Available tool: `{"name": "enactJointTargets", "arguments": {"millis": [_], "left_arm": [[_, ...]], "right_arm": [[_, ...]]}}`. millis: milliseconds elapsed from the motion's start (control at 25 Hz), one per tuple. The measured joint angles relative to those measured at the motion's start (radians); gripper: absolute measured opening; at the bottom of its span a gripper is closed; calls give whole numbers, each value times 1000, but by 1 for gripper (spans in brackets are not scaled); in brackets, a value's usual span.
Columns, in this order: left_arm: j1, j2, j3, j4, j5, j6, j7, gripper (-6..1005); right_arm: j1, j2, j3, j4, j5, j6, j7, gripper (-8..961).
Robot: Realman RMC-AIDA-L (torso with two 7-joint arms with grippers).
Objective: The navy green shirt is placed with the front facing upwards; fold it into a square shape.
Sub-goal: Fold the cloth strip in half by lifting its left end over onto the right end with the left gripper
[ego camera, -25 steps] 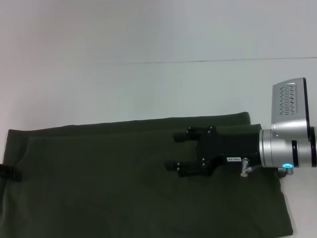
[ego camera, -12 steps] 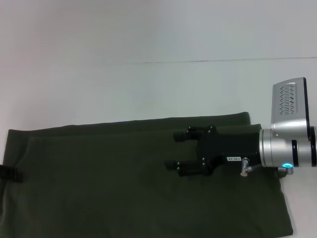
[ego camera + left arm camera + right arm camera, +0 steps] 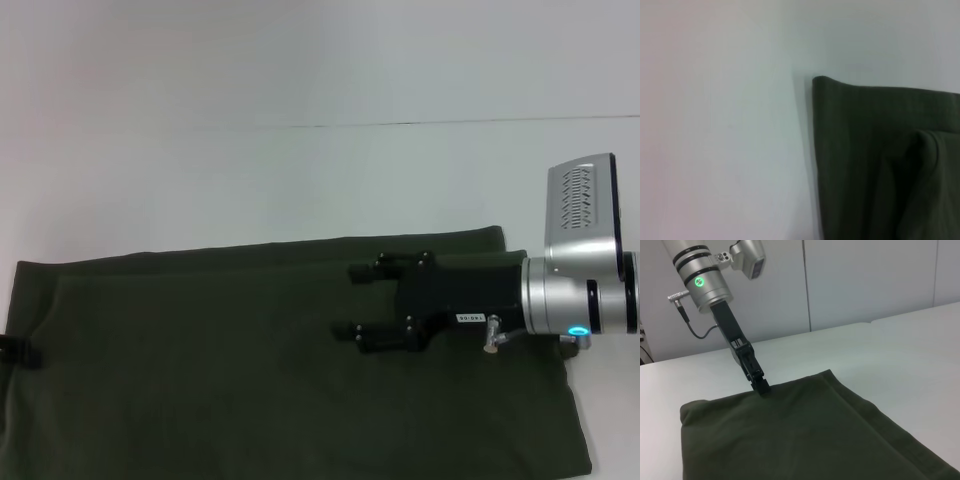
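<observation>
The navy green shirt (image 3: 250, 350) lies on the white table (image 3: 300, 180) as a long flat folded strip, plain side up. Its lettering and collar are hidden. My right gripper (image 3: 345, 301) is open and empty, held level over the strip's right part, fingers pointing left. My left gripper (image 3: 15, 348) shows only as a black tip at the strip's left edge. In the right wrist view it (image 3: 760, 385) points down onto the far edge of the shirt (image 3: 790, 430). The left wrist view shows a corner of the shirt (image 3: 865, 150) with a raised fold.
The white table stretches bare behind the shirt to a thin seam line (image 3: 450, 122). A pale wall (image 3: 865, 280) stands beyond the table in the right wrist view. The shirt runs past the lower edge of the head view.
My left gripper's black tip has slipped slightly left toward the picture's edge. My right gripper has shifted a few pixels left. The shirt has not moved.
</observation>
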Motion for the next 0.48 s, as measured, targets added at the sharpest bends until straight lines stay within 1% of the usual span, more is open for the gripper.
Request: {"name": "enactJointTargets", "arguments": {"millis": [240, 480], "left_arm": [[-1, 0, 0, -12, 1, -1, 2, 856], [-7, 5, -6, -34, -2, 0, 12, 856]], "right_arm": [[3, -1, 0, 0, 0, 4, 0, 829], [5, -1, -1, 0, 0, 12, 0, 830]]}}
